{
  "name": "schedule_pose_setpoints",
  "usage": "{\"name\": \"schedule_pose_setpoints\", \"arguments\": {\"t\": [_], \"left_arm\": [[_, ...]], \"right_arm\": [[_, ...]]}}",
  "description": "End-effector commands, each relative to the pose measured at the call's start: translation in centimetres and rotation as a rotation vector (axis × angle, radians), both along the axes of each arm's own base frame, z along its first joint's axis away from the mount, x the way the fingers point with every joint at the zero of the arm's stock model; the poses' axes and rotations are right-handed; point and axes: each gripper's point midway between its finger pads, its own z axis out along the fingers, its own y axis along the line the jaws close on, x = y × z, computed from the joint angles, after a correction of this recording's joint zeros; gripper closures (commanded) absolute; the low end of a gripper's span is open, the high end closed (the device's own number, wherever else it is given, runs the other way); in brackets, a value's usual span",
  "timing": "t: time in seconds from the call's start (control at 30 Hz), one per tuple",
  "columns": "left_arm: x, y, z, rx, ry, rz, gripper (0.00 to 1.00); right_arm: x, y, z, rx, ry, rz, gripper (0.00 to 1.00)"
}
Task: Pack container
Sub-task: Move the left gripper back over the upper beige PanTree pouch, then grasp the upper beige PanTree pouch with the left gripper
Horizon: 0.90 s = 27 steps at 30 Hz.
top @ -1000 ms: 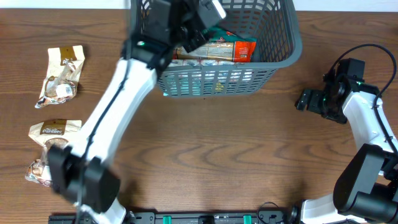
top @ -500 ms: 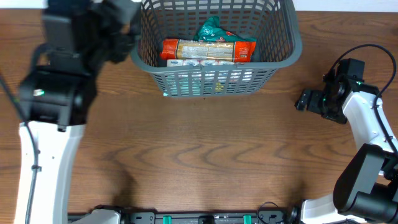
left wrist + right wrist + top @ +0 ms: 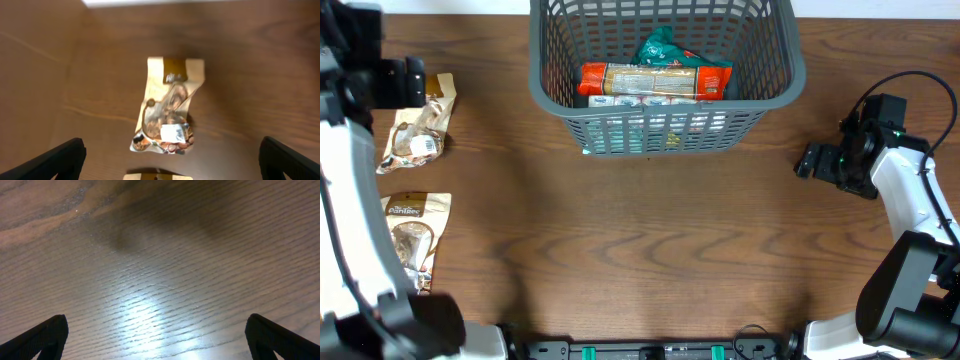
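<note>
Left gripper [image 3: 172,152] wide open, empty, above top snack packet [image 3: 169,107]. Best go straight down, pinch crinkly middle, lift slow. Container [image 3: 665,135] well apart, top middle of table [image 3: 650,250], some packets [image 3: 655,80] inside. Right gripper [image 3: 155,330] open too, holds nothing

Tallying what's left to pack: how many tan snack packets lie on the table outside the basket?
2. One packet lies far left on the table, level with the basket; the other lies just nearer the robot. The left arm may hide more.
</note>
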Motion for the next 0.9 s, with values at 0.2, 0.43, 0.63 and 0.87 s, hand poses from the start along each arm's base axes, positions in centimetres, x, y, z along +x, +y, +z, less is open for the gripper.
{"name": "schedule_pose_setpoints", "arguments": {"t": [0.2,0.43,0.63,0.87], "left_arm": [[2.2,4.7,-11.9,-0.100,0.205,0.018,0.01],[2.8,6.1,-17.6,-0.128,0.285,0.018,0.01],[4.2,7.0,-20.4,-0.100,0.283,-0.006,0.01],[4.8,7.6,-23.5,-0.090,0.306,-0.031,0.01]], "right_arm": [[-0.2,0.1,0.1,0.002,0.002,0.013,0.01],[-0.2,0.1,0.1,0.002,0.002,0.013,0.01],[-0.5,0.2,0.0,0.006,0.015,0.013,0.01],[-1.0,0.4,-0.1,0.012,0.037,0.014,0.01]]}}
